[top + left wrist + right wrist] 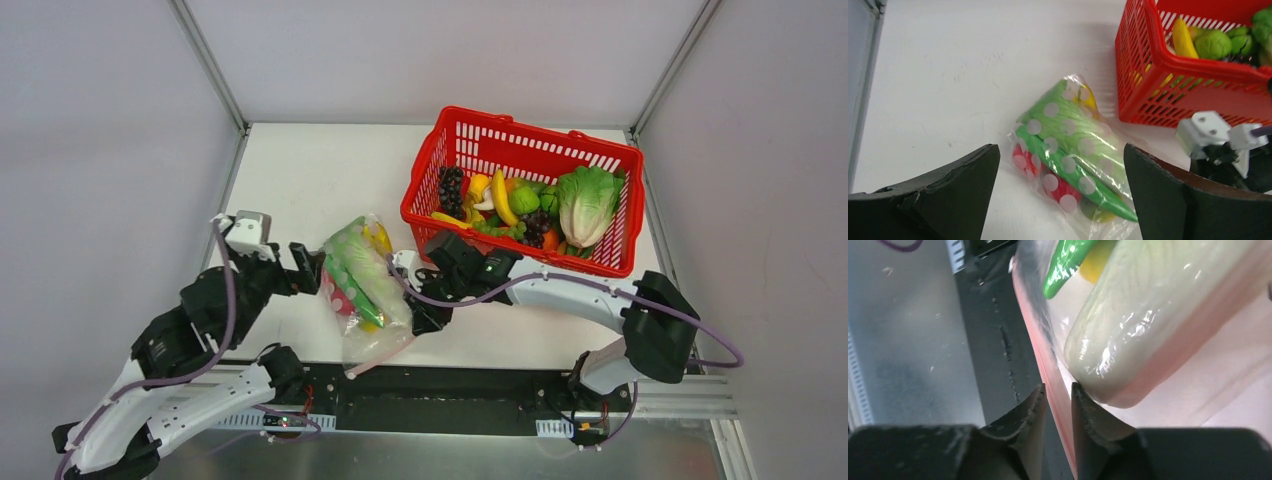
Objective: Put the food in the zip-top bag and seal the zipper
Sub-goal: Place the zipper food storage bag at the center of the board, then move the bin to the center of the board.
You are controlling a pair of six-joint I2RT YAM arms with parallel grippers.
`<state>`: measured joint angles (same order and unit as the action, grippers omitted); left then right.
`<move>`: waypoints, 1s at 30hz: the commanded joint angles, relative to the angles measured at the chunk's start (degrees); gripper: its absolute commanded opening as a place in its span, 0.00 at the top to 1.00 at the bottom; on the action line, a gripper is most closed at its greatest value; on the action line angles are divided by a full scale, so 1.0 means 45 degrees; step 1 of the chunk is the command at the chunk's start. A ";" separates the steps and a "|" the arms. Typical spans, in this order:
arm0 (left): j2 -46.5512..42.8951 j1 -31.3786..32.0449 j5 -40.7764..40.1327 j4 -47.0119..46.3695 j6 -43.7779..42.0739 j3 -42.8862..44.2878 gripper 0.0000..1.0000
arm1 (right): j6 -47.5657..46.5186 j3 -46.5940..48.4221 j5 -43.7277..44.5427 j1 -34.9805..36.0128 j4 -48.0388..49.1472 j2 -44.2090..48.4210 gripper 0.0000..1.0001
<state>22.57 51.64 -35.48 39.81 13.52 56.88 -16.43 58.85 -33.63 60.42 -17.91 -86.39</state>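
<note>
The zip-top bag (pixel 365 285) lies on the white table between my grippers, dotted and crinkly. Inside it are a long green vegetable (pixel 1073 172), a round red fruit (pixel 1063 189), a pale green-white leafy piece (pixel 1075 125) and a bit of yellow banana (pixel 1089 98). My left gripper (pixel 315 270) is open just left of the bag, which shows between its jaws in the left wrist view (pixel 1060 150). My right gripper (pixel 425 318) is at the bag's near right edge. In the right wrist view (pixel 1058 392) it is slightly open, the pink zipper (pixel 1040 347) showing beyond the gap between its fingers.
A red mesh basket (pixel 530 130) with several more toy fruits and vegetables stands at the back right, close to the bag; it also shows in the left wrist view (pixel 1198 92). The black base rail (pixel 450 385) runs along the table's near edge.
</note>
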 commanded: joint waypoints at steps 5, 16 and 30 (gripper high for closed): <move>0.0455 -0.0116 0.1405 -0.2116 0.1542 -0.1997 0.01 | 0.1066 -0.0029 0.1061 -0.0055 0.1857 0.3354 0.44; 0.1774 -0.0117 0.2892 -0.2701 0.2980 -0.3316 0.03 | 0.4604 -0.2471 0.3207 -0.1693 0.3212 0.5089 0.37; 0.3103 -0.0117 0.3821 -0.4026 0.4281 -0.4952 0.06 | 0.4740 -0.4032 0.9775 -0.3182 0.4619 0.4336 0.34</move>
<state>34.76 51.64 -20.95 26.37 30.17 36.51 5.80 41.82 0.45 50.63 -3.14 -66.61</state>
